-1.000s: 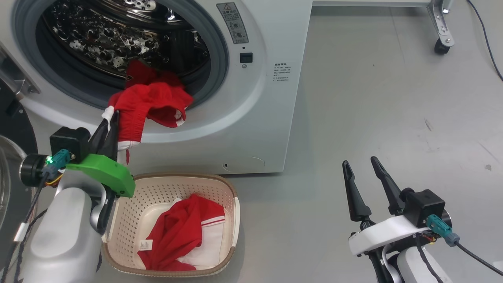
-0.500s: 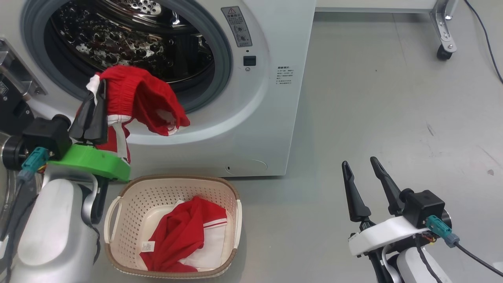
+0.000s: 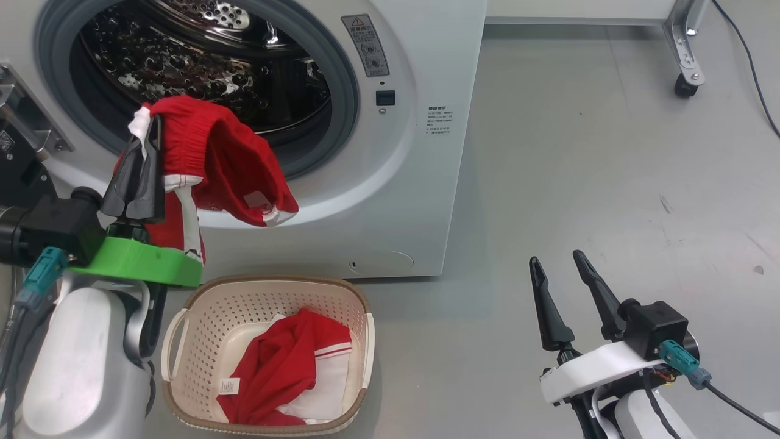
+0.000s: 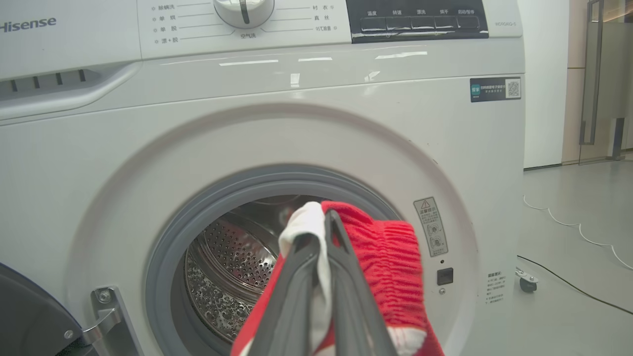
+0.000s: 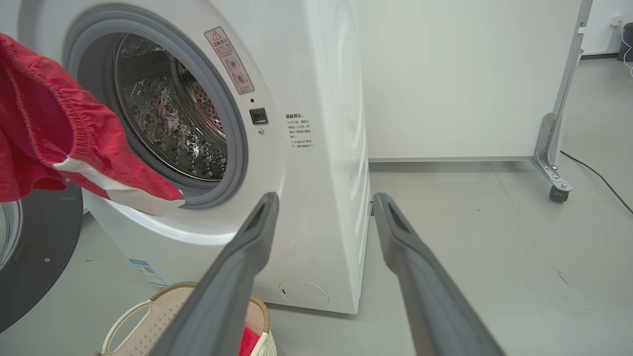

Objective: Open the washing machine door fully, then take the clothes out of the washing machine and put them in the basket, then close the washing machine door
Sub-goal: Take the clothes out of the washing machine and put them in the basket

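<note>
My left gripper is shut on the waistband of a red garment with white trim, one of the clothes. It holds the garment up in front of the washing machine, level with the lower edge of the drum hole. In the left wrist view the closed fingers pinch the red and white fabric. Right below stands the cream basket with another red garment inside. The black door hangs open at the left. Over the floor to the right, my right gripper is open and holds nothing.
A metal frame leg on a caster wheel stands at the far right, with a black cable on the floor beside it. Grey floor stretches right of the machine. A white wall panel runs behind the machine.
My left gripper has drawn the red garment out of the drum mouth, up and to the left, so it now hangs free in front of the drum opening. The right arm has hardly moved.
</note>
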Controlling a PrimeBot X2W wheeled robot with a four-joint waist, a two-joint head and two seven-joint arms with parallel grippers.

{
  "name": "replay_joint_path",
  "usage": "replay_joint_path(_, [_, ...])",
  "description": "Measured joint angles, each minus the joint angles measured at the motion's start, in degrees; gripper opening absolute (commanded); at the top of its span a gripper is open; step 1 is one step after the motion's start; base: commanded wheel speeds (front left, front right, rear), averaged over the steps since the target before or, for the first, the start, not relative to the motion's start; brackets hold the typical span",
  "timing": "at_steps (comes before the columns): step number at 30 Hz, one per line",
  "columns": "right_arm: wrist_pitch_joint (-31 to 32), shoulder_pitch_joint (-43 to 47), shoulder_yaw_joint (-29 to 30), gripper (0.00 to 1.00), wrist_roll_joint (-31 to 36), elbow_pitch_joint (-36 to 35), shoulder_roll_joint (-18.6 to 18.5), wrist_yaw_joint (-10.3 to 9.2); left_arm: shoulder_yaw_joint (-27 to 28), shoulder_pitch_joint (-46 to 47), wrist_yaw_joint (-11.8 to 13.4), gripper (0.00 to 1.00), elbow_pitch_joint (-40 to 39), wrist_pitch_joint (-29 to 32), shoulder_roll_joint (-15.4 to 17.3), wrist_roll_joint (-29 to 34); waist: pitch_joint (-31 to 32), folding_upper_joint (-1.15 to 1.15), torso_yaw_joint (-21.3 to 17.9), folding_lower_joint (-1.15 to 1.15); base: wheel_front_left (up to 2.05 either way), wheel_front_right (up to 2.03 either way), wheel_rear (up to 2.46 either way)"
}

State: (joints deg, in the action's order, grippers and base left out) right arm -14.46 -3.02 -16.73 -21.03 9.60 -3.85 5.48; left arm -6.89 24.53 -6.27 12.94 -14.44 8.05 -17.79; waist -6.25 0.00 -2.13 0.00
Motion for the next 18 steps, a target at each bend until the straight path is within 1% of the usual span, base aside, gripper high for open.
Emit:
replay_joint_path(9, [0.0, 0.1, 0.0, 1.0, 0.0, 0.0, 0.0, 0.05, 0.3, -1.8, 0.0, 0.0, -3.9, 0.0, -0.2, 1.3, 0.6, 0.0, 0.0, 0.0, 0.0, 0.0, 0.0])
replay_joint_path(11, [0.0, 0.1, -0.1, 1.0, 0.0, 0.0, 0.0, 0.44, 0.2, -2.6, 0.0, 0.0, -3.8, 0.0, -0.2, 1.3, 0.7, 0.0, 0.0, 0.0, 0.0, 0.0, 0.0])
replay_joint_path(18, [0.0, 0.3, -0.5, 1.0, 0.1, 0.0, 0.1, 0.51, -1.4, -7.5, 0.0, 0.0, -0.8, 0.9, -0.2, 1.3, 0.3, 0.0, -0.2, 0.0, 0.0, 0.0, 0.0])
